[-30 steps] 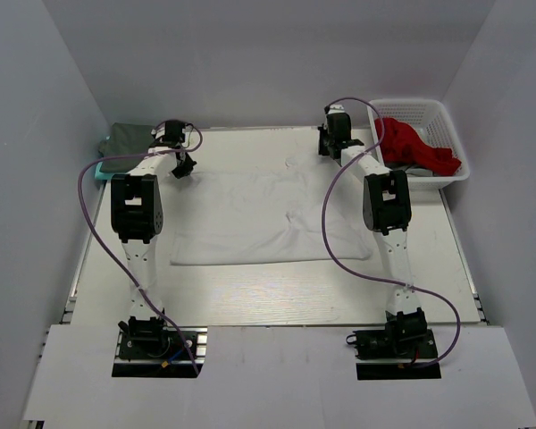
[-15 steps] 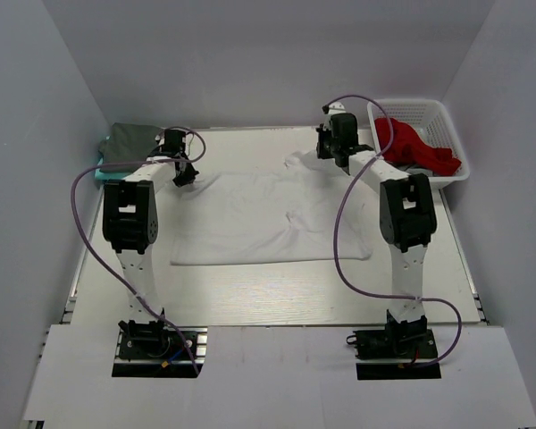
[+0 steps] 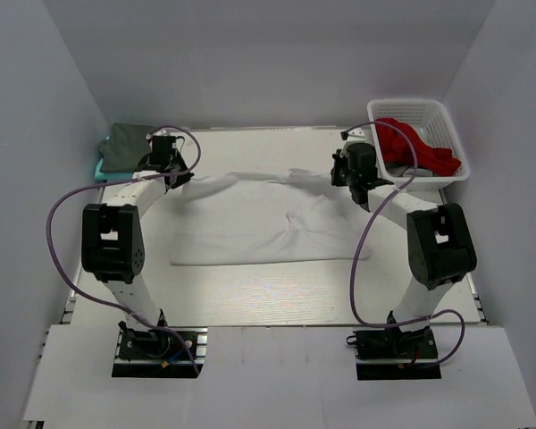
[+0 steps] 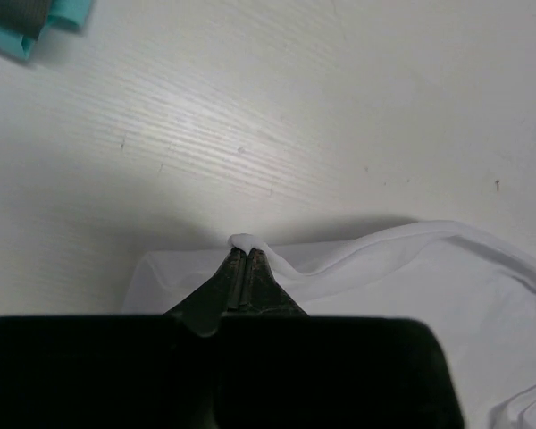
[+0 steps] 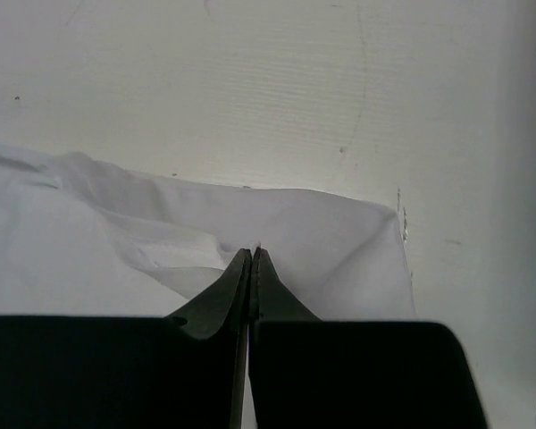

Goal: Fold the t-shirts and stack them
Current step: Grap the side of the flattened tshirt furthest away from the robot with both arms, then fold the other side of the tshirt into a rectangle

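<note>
- The white t-shirt (image 3: 268,228) lies spread mid-table. Its far edge, flatter a second ago, now hangs raised between both grippers.
- The right gripper (image 5: 252,256), clamped on the shirt's far right edge, has pulled nearer and rightward, beside the basket (image 3: 429,114) holding red cloth (image 3: 411,143).
- The left gripper (image 4: 246,256) stays pinched on the far left edge, near the dark grey-green t-shirt (image 3: 127,143).
</note>
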Tool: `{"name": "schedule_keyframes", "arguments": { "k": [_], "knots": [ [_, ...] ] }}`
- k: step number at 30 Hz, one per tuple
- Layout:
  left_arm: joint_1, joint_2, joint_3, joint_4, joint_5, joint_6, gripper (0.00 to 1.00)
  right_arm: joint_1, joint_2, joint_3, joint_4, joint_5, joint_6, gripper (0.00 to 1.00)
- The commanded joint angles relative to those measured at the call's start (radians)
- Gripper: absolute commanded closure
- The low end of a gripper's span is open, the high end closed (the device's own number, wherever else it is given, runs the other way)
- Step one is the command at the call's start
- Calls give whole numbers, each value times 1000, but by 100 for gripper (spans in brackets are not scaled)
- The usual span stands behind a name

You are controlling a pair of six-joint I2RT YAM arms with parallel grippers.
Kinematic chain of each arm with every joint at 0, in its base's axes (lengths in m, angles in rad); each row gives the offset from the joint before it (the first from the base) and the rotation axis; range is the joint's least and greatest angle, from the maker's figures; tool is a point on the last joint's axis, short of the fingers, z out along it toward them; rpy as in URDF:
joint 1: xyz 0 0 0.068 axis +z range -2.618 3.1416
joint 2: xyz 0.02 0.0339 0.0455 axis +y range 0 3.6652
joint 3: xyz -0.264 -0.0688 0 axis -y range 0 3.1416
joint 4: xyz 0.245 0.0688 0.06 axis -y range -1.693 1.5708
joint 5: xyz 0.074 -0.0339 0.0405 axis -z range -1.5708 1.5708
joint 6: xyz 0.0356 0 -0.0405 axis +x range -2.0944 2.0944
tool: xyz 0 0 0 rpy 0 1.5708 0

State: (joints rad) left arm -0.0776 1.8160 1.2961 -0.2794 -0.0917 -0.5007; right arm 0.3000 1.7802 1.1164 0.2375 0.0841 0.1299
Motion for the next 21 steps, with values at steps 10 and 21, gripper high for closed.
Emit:
{"name": "schedule_keyframes", "arguments": {
  "k": [10, 21],
  "knots": [
    [-8, -230, -212, 78, 15, 77, 100, 2, -376, -318, 69, 98, 146, 100],
    [-8, -307, -247, 78, -95, 155, 100, 1, -533, -412, -29, 138, 148, 100]
  ]
}}
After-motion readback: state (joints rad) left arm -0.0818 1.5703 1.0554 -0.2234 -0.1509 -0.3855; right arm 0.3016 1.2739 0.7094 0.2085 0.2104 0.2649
